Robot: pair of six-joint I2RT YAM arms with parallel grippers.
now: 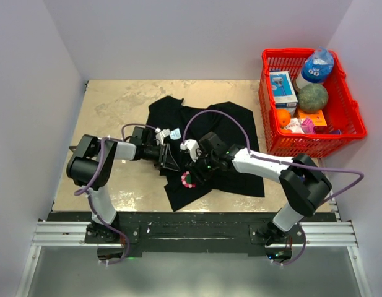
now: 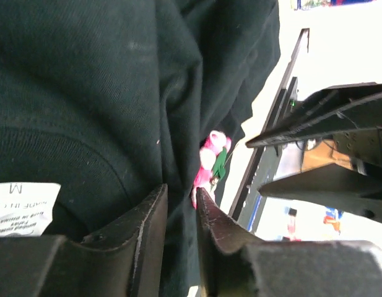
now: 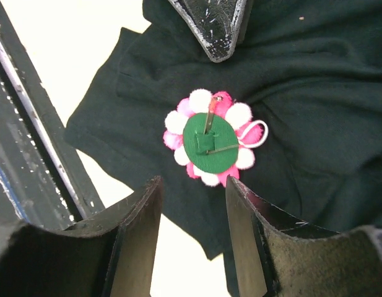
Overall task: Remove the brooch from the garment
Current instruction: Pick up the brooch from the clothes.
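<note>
1. Black garment (image 1: 231, 133) rumpled over middle of tan worktop (image 1: 116, 105), nearer right edge than left.
2. Brooch (image 3: 210, 139) on near part of garment, close to its near hem, towards worktop's near edge.
3. Brooch lying back-up: green oval backing with pin across it, ring of pink and white puffs round the edge, thin white loop at one side.
4. Pinned through cloth or only lying on it: cannot tell.
5. Left gripper (image 2: 180, 192) low over garment, just left of and beyond brooch; jaws narrow, nothing held between them.
6. From left wrist, brooch seen edge-on just past the fingertips, not touched.
7. White label (image 2: 23, 209) marked "M" on cloth beside left gripper's outer finger.
8. Right gripper (image 3: 192, 185) with jaws part open, nothing held; tips just short of brooch, one each side of its line, no contact.
9. Both grippers close together over garment, facing each other across brooch; tip of one left finger visible opposite from right wrist.
10. Red basket (image 1: 314, 146) at far right corner of worktop, near garment's right side; bottle (image 1: 316, 67), green ball (image 1: 312, 98), orange (image 1: 283, 117) and box (image 1: 282, 86) inside.
</note>
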